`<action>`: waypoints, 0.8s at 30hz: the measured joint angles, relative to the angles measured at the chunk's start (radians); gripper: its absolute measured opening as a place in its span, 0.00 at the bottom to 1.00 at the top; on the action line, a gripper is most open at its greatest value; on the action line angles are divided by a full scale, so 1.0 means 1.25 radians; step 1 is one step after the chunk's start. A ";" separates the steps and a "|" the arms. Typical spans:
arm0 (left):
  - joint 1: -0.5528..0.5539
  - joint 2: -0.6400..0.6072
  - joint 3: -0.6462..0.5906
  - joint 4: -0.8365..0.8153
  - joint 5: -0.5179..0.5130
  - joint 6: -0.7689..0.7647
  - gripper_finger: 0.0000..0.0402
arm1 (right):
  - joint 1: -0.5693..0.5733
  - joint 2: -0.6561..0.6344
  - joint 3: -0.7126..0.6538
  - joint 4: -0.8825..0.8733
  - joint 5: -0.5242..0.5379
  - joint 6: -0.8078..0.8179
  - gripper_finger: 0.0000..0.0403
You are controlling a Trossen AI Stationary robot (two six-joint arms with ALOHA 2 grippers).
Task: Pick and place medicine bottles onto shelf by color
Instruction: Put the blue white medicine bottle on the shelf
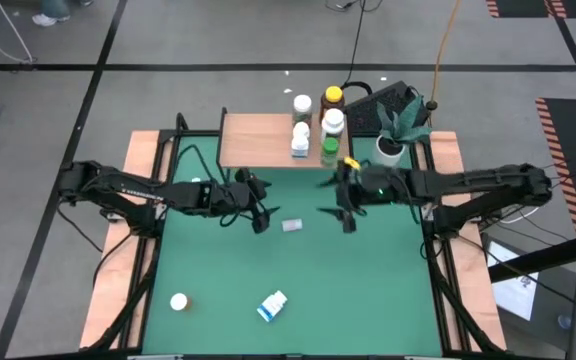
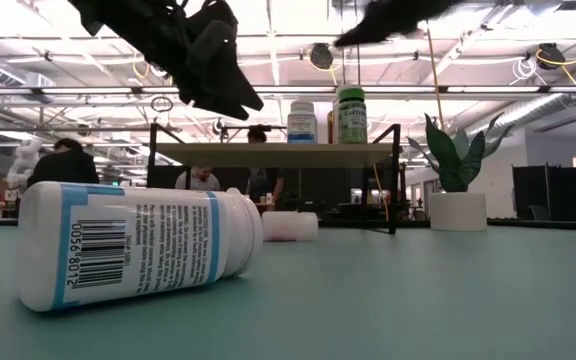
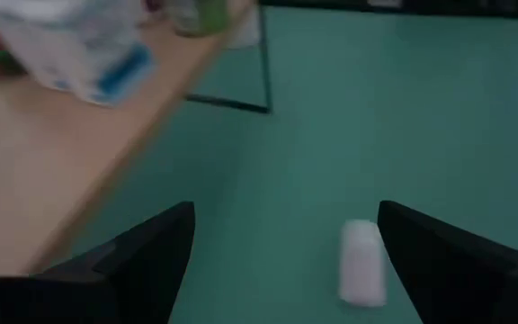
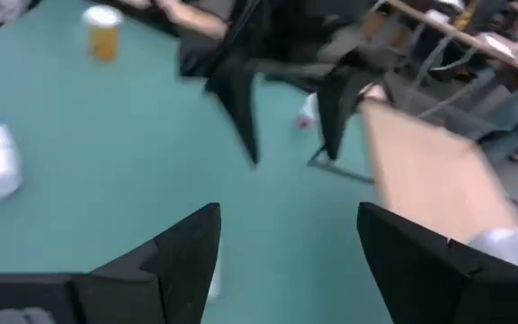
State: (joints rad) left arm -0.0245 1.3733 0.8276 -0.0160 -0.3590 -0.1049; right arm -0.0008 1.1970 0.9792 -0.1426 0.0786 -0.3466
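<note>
Near edge: blue-label bottle lying on its side, orange bottle upright to its left, both untouched. Mid-table: small white bottle lying betw. the arms; left gripper hovers just beside it, jaws wide, empty. Right gripper near, also open, holding nothing. Far: shelf w/ several bottles crowded at its right end. Step looks like reach-to-pick; next needs descent, jaws straddling the white bottle. Shelf labels hard to read; colour grouping unclear.

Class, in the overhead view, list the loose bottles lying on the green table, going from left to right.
Orange bottle → blue-labelled bottle → small white bottle.
</note>
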 joint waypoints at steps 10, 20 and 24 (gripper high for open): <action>-0.034 0.102 0.001 0.059 0.074 0.032 0.87 | 0.045 -0.063 -0.361 0.450 -0.003 -0.005 0.64; -0.087 0.130 0.000 -0.083 0.191 -0.154 0.87 | 0.020 -0.030 -0.548 0.839 -0.004 0.017 0.64; -0.111 0.130 0.000 -0.095 0.220 -0.174 0.87 | 0.007 -0.009 -0.555 0.844 -0.069 0.075 0.64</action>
State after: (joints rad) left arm -0.1631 1.5360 0.8276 -0.1353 -0.0841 -0.3230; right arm 0.0079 1.1862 0.2859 0.9126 -0.0071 -0.2530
